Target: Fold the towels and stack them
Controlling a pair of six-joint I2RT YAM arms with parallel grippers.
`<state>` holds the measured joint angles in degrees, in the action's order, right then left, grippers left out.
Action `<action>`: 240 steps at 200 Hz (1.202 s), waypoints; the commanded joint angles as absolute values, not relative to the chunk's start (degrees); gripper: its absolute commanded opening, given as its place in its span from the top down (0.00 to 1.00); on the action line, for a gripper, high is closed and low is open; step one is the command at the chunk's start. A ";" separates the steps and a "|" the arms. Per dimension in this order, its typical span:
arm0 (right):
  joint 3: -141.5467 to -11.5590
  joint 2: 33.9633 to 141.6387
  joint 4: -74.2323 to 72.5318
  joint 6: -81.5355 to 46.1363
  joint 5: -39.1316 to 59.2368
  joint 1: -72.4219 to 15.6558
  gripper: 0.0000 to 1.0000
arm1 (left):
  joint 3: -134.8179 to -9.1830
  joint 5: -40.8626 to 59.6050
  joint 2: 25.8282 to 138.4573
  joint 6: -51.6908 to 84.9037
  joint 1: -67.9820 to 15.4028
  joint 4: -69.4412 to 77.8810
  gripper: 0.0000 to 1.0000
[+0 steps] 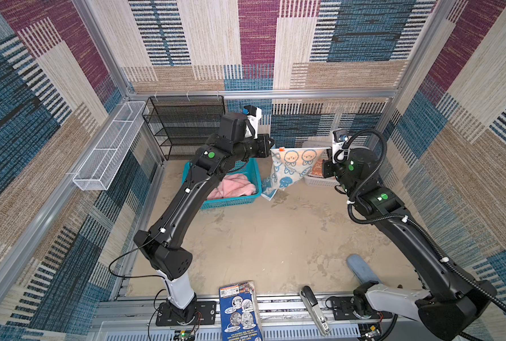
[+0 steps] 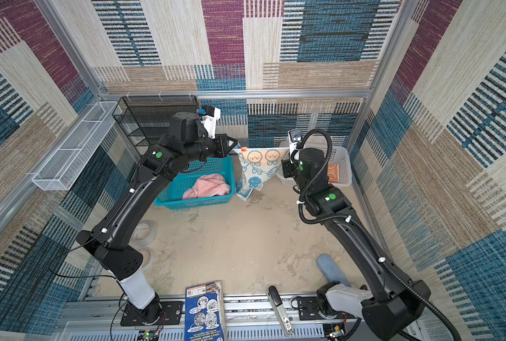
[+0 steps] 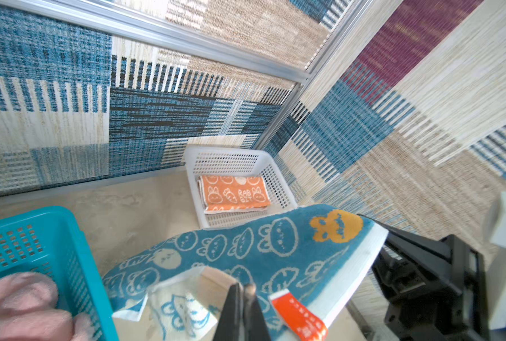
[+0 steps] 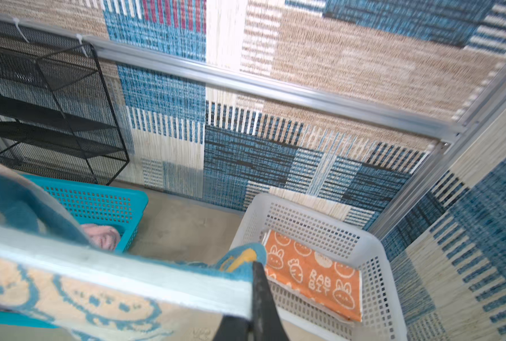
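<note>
Aloft, blue towel point(image 1: 290, 168), pinched by left pincer point(image 3: 244, 290), right pincer point(image 4: 257, 271)

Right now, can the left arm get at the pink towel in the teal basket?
Probably not yet: the left gripper is shut on the blue towel, shared with the right gripper. The pink towel lies uncovered in the teal basket beneath that arm; free the gripper first.

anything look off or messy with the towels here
The blue rabbit-print terry towel, pinched between the left end effector and right end effector, hangs lopsided: top edge taut, lower part bunched toward the teal plastic basket. The plain pink towel lies crumpled in that basket. The folded orange rabbit-print towel looks tidy.
</note>
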<state>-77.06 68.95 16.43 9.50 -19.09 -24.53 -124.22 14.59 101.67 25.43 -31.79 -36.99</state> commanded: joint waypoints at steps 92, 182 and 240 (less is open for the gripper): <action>-62.83 64.99 10.81 8.01 -18.48 -24.17 1.00 | -105.48 11.68 97.09 28.28 -31.54 -34.98 1.00; -50.98 69.68 -0.14 1.32 -14.41 -24.17 1.00 | -73.87 16.91 95.27 37.05 -31.64 -15.94 0.92; -51.52 71.80 -1.19 1.65 -13.97 -24.17 1.00 | -64.84 20.92 94.31 30.08 -31.82 -7.13 0.48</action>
<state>-50.94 71.24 2.15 2.44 -13.06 -24.10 -66.19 18.83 95.13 34.65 -31.75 -11.97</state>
